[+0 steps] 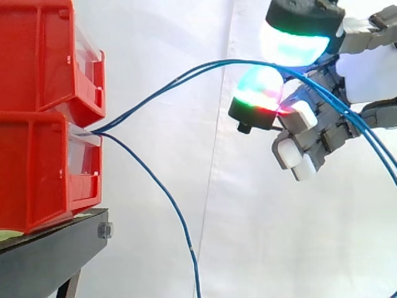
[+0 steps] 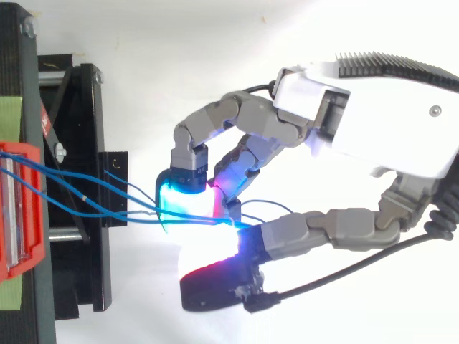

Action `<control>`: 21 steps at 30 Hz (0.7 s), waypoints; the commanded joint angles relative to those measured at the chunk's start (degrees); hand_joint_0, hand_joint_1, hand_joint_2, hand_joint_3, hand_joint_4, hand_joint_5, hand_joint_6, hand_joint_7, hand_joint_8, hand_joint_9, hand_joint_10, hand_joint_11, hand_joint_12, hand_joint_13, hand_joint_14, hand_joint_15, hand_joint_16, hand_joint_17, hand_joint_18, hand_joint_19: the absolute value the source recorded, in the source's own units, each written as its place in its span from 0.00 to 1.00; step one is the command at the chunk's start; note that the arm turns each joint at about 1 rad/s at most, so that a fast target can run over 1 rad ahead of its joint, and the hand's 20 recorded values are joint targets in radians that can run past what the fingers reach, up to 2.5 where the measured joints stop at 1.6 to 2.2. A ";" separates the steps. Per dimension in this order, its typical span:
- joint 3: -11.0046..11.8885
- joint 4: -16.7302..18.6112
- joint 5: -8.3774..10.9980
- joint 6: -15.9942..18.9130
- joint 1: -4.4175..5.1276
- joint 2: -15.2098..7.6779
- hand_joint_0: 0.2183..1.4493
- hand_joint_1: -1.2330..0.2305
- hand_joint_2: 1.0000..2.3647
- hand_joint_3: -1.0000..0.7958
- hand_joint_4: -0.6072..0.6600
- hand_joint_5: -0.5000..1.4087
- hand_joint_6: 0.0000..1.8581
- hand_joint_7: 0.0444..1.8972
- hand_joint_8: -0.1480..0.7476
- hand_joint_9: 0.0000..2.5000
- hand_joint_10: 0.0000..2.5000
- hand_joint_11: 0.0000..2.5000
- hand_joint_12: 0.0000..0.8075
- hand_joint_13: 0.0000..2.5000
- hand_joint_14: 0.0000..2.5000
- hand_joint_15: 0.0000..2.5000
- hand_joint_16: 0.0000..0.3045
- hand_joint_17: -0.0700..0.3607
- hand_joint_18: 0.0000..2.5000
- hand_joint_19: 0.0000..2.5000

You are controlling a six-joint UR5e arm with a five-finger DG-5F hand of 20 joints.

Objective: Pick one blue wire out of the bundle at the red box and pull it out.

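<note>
A plain white curtain [image 1: 161, 198] hangs behind everything. In front of it the grey-and-white robot hand [image 2: 373, 122] reaches in from the right. Its fingers are curled inward, and its thick glowing fingertip pads [image 1: 291, 40] are drawn close together around the wiring. The pads show cyan and green with a red edge in the side view, and cyan and magenta from above.

At the left, two red plastic bins are stacked, the upper bin [image 1: 37, 56] resting on the lower bin [image 1: 37, 180]. Both sit on a black metal stand [image 1: 49, 254].

The thin blue wires [image 1: 223, 62] leave the front of the bins at the seam where the upper one meets the lower. Two of them climb side by side to the right, well clear of the stand. They pass between the pads, where the hand pinches them, then run on down toward the right edge in front of the fingers. Whether both strands or only one is actually clamped cannot be told. Another blue strand [image 1: 193, 249] starts from the same spot at the bins. It sags away from the hand in a long curve to the bottom of the side view.

From above, several strands fan out from the red bin rim [image 2: 36, 215] across the stand and gather at the cyan pad [image 2: 183, 201].
</note>
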 commanded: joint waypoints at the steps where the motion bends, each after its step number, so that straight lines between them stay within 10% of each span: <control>1: 0.03 0.00 0.08 -0.09 0.00 0.03 0.25 0.41 0.00 0.28 0.65 0.19 0.51 0.51 0.59 0.43 0.01 0.32 0.55 0.38 0.01 0.22 0.18 0.46 0.35 0.20; 5: 0.03 0.00 -0.01 -0.09 0.09 0.03 0.26 0.51 0.00 0.28 0.65 0.20 0.50 0.53 0.59 0.44 0.01 0.31 0.54 0.38 0.01 0.22 0.18 0.45 0.34 0.21; 21: 0.03 0.00 -0.01 -0.09 0.09 0.03 0.29 0.39 0.01 0.40 0.64 0.21 0.50 0.56 0.60 0.45 0.01 0.32 0.54 0.39 0.01 0.22 0.18 0.45 0.37 0.20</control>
